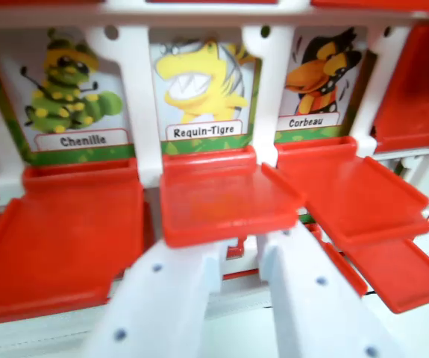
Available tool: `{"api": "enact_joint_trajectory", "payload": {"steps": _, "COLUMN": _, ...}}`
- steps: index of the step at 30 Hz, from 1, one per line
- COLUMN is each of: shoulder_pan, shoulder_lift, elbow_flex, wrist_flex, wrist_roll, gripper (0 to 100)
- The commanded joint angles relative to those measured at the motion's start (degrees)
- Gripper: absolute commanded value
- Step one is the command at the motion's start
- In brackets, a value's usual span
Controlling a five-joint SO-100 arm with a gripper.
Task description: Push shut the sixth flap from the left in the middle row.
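A game board with white frames [138, 97] and red flaps fills the wrist view. The "Requin-Tigre" card [199, 82], a yellow shark, shows in the middle. Its red flap [225, 198] is folded down toward me and sits a little higher than its neighbours. My gripper [242, 250] is just below this flap's front edge. Its two white fingers [169, 298] are slightly apart and open, with their tips right at or under the edge. I cannot tell if they touch it. Nothing is held.
The "Chenille" card [69, 82] has its flap [65, 231] down at the wrist view's left. On the right lie the "Corbeau" card [315, 74] and its flap [352, 194]. A lower-row flap [401, 276] juts out below. A raised red flap [415, 82] stands far right.
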Motion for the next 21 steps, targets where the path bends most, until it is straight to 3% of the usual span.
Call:
{"api": "enact_joint_trajectory", "payload": {"steps": 1, "shoulder_pan": -1.1, "shoulder_lift": 1.0, "elbow_flex": -8.4, "wrist_flex": -1.0, "wrist_roll": 0.5, "gripper": 0}}
{"api": "enact_joint_trajectory", "payload": {"steps": 21, "shoulder_pan": -2.9, "shoulder_lift": -4.9, "elbow_flex": -20.5, "wrist_flex": 4.8, "wrist_roll": 1.9, "gripper": 0}}
